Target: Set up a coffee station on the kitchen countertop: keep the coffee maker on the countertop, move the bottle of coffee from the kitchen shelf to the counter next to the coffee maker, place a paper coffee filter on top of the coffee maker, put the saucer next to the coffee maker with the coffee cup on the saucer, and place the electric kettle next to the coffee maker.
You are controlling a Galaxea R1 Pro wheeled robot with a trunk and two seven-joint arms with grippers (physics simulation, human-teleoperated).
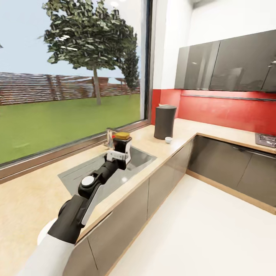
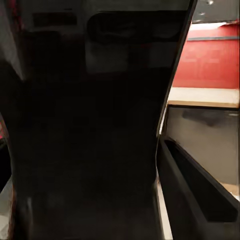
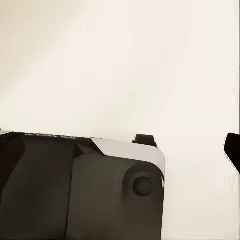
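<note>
My left gripper (image 1: 119, 152) is shut on the bottle of coffee (image 1: 122, 144), a dark jar with a yellow lid, held upright above the steel sink (image 1: 143, 156). In the left wrist view the dark bottle (image 2: 90, 130) sits right against the camera, with one black finger (image 2: 192, 197) beside it. The coffee maker (image 1: 165, 122) stands on the kitchen countertop (image 1: 180, 132) in the far corner, with a thin pale sliver on its top. The coffee cup (image 1: 168, 139), small and white, sits at its base. A dark fingertip (image 3: 233, 150) shows at the edge of the right wrist view.
A faucet (image 1: 109, 138) rises behind the sink by the big window. The counter turns right along a red backsplash toward a cooktop (image 1: 265, 140) under dark upper cabinets (image 1: 230, 63). Pale floor (image 1: 199, 230) lies open in front of the grey cabinet fronts.
</note>
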